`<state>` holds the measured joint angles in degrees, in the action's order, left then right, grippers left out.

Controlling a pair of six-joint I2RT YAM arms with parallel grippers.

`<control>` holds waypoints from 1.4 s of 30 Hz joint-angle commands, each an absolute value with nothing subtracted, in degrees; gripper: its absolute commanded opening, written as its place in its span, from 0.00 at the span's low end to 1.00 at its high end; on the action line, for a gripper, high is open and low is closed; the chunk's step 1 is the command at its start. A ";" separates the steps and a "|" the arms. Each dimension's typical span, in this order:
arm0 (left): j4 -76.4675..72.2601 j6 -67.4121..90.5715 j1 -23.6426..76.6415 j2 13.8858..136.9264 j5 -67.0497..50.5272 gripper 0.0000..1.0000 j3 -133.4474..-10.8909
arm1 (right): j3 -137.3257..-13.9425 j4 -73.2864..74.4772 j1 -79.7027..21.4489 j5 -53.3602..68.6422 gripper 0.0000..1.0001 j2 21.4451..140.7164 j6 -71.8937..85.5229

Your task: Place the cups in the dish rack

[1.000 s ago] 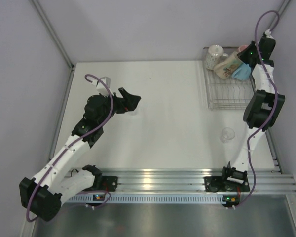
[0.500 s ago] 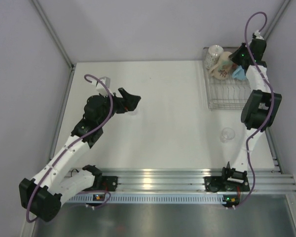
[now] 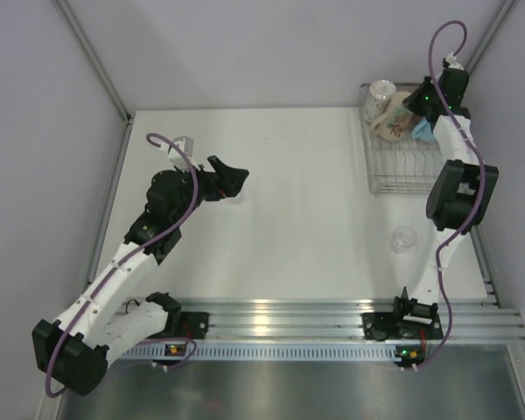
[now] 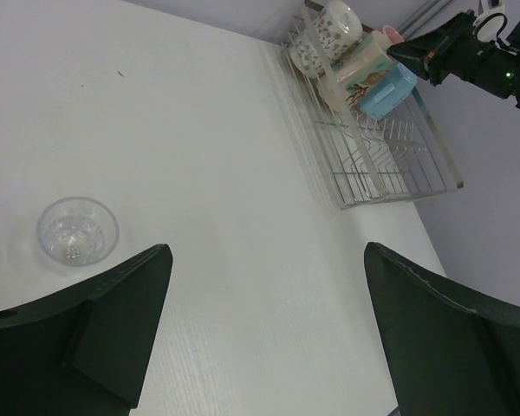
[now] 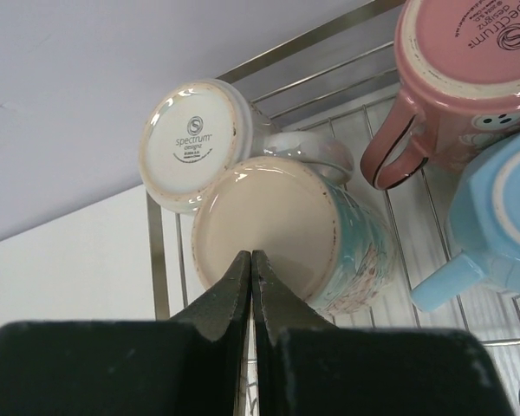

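Note:
The dish rack (image 3: pixel 402 162) stands at the table's far right corner, with the cups crowded at its back end. In the right wrist view the white patterned cup (image 5: pixel 195 139) and the pinkish-red cup (image 5: pixel 459 52) show their stamped bottoms. The cream patterned cup (image 5: pixel 329 234) and the light blue cup (image 5: pixel 503 217) lie beside them. My right gripper (image 5: pixel 251 258) hangs shut and empty just over the cream cup. My left gripper (image 4: pixel 267 253) is wide open over a clear glass at mid-left, holding nothing. In the top view the right arm hides the pinkish-red cup.
A clear glass (image 3: pixel 404 238) stands on the table in front of the rack, not the same one as the glass (image 4: pixel 78 232) in the left wrist view. The near part of the rack (image 4: pixel 399 165) holds only bare wires. Walls close in behind and to the right of the rack.
My right gripper has moved left over the cups in the rack, partly covering the cream and light blue cups in the top view. The left arm has barely shifted.

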<state>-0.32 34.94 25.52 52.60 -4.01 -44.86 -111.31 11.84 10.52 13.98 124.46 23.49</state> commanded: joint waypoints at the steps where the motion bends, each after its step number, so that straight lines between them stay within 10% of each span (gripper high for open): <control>1: -3.78 34.80 25.22 51.85 -4.13 0.98 -44.91 | -112.06 14.59 10.02 12.31 0.00 120.68 21.36; 16: -0.27 31.56 25.31 52.99 -1.50 0.98 -46.93 | -110.23 17.32 10.37 9.76 0.22 109.19 21.80; 27: 10.36 25.58 25.31 58.44 -1.84 0.98 -56.59 | -89.31 19.51 -1.74 6.16 0.99 86.06 20.39; 42: 18.90 19.95 25.22 63.28 5.36 0.96 -62.75 | -49.94 6.77 -27.06 4.13 0.99 58.37 27.77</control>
